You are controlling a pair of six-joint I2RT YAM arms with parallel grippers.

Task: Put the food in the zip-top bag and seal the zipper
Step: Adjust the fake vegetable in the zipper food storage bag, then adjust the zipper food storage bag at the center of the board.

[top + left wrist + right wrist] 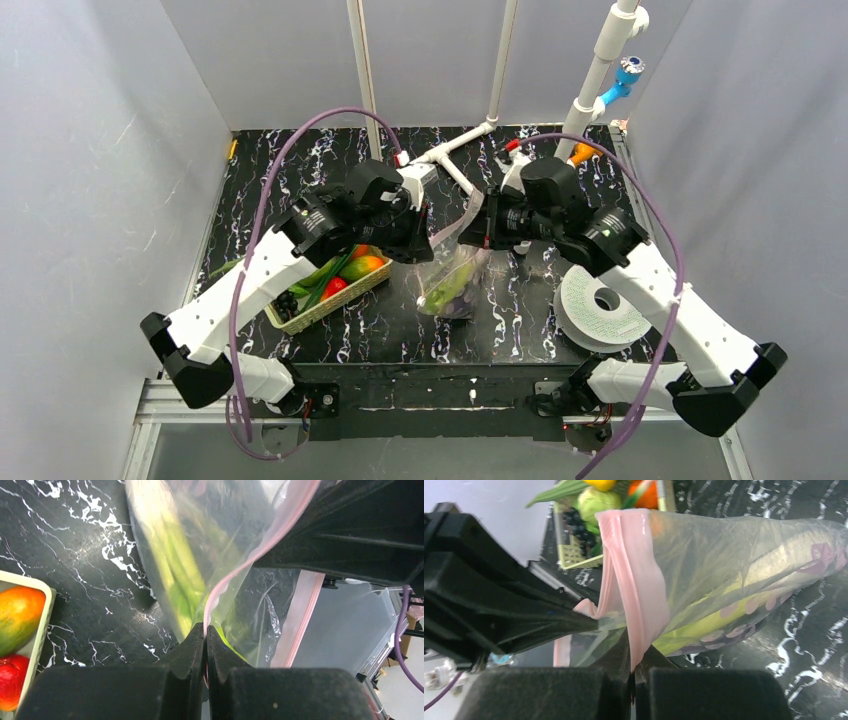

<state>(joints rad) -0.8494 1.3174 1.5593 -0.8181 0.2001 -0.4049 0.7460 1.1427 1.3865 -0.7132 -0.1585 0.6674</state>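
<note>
At centre left I see the basket (300, 320) with loose food (362, 266). Left gripper (206, 630): clenched on the zipper (272, 537). Zip-top bag (452, 285): frame centre, mouth edge raised, green food inside. Right gripper (633, 660): clenched on the same strip. Bare table (400, 335) shows lower centre.

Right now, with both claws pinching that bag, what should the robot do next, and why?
Probably ease the grippers apart to pull the zipper taut. The left gripper and right gripper are each shut on it, and it hangs twisted between them with the bag mouth gaping. Some food lies in the basket, though.
</note>
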